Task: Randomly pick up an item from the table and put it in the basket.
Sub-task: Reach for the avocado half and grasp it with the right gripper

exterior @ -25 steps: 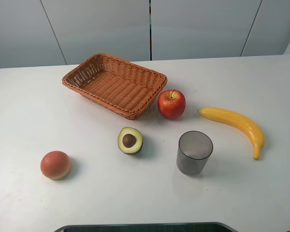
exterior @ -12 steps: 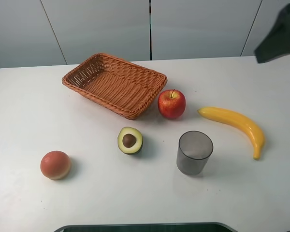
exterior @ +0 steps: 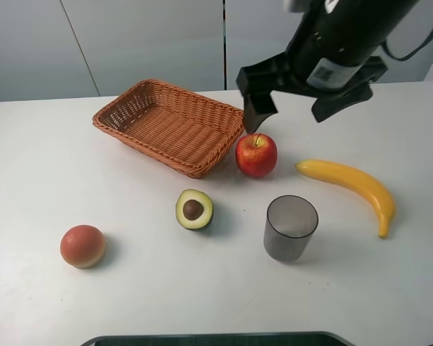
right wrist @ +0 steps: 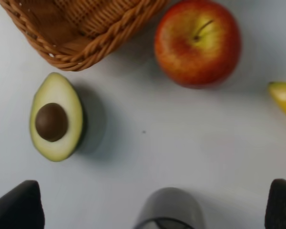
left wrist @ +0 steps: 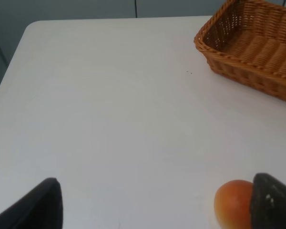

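Note:
The halved avocado (exterior: 194, 209) lies cut face up on the white table (exterior: 58, 166), in front of the wicker basket (exterior: 115, 115). It also shows in the right wrist view (right wrist: 56, 117), beside the basket's corner (right wrist: 86, 28). My right gripper (exterior: 297, 101) is open and empty, high above the table over the red apple, up and to the right of the avocado; in its own view (right wrist: 150, 210) the jaws stand wide apart. My left gripper (left wrist: 157, 210) is open and empty, off the exterior view, with the basket (left wrist: 248, 52) ahead of it.
A red apple (exterior: 256, 155) stands next to the basket's near right corner. A grey translucent cup (exterior: 290, 227) stands right of the avocado and a banana (exterior: 350, 184) further right. An orange-red round fruit (exterior: 83, 246) sits front left, well below my left fingertips (left wrist: 271, 202).
My right arm has swung in from the upper right and now hangs over the apple and the basket's right end. Nothing on the table has moved.

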Robot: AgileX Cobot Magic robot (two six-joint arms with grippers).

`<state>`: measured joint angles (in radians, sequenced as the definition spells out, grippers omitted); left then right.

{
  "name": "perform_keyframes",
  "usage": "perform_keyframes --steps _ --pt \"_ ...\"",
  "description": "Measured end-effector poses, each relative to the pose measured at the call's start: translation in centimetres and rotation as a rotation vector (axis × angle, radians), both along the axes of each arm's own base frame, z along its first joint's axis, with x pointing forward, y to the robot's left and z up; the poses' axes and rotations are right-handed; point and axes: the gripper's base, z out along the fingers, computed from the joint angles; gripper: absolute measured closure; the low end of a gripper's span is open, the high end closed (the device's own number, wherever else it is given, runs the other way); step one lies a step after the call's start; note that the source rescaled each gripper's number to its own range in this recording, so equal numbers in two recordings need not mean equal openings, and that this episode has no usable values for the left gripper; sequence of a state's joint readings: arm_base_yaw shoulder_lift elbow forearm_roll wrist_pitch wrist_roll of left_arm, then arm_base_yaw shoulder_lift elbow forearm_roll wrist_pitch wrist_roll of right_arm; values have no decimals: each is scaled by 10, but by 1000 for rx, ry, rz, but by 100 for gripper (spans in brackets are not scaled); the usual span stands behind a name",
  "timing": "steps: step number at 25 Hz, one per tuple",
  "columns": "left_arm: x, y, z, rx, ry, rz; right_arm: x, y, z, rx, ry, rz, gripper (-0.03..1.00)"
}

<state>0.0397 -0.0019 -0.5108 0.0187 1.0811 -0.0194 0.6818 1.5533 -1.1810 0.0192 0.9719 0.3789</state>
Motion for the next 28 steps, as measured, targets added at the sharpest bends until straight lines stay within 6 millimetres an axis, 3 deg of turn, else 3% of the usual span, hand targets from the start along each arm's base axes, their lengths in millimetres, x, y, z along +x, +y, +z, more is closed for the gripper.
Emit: perform_keyframes --steps 7,12,19,28 --pt "0 0 0 0 0 0 6 62 -44 -45 103 -14 -2" --pt "0 0 0 0 0 0 7 92 -71 -67 140 -25 -2" --pt "0 0 0 0 0 0 3 113 -111 -85 167 -77 -2" --pt "0 0 0 -2 0 1 -1 127 -131 -71 151 -141 -2"
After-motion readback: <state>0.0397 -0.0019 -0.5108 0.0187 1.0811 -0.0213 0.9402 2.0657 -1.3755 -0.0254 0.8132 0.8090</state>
